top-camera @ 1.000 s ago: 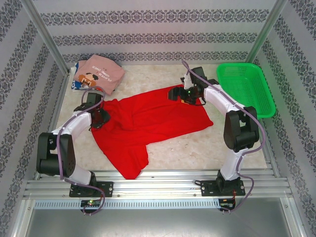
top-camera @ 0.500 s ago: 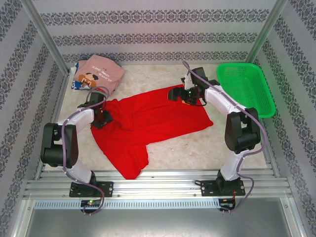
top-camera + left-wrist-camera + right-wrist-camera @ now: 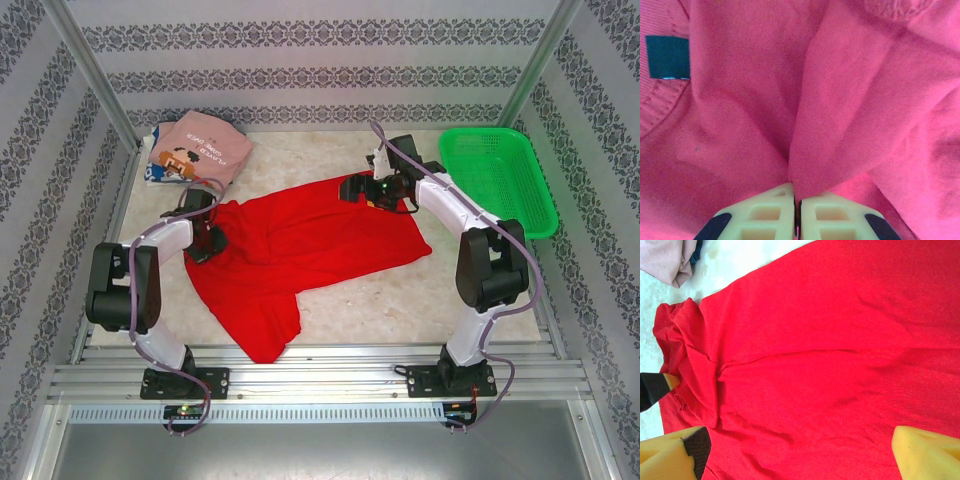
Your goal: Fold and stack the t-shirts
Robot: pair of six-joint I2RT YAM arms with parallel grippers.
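The red t-shirt (image 3: 300,250) lies spread and wrinkled across the middle of the table. My left gripper (image 3: 207,238) sits at its left edge, shut, and the left wrist view shows a raised fold of the red cloth (image 3: 840,100) pinched in the left gripper (image 3: 796,192), beside the collar and a dark label (image 3: 667,56). My right gripper (image 3: 360,190) hovers at the shirt's far edge, and in the right wrist view the right gripper (image 3: 795,452) is open wide over flat red cloth (image 3: 815,340). A folded dusty-pink t-shirt (image 3: 205,150) rests on a white-blue one (image 3: 155,172) at the back left.
A green mesh basket (image 3: 497,175) stands at the back right corner. Patterned walls and metal posts close in the table on three sides. Bare pale tabletop (image 3: 400,300) shows in front of the red shirt and to its right.
The left gripper has closed onto a fold at the red shirt's left edge, and the left arm's elbow has swung up and right. The right gripper has barely moved.
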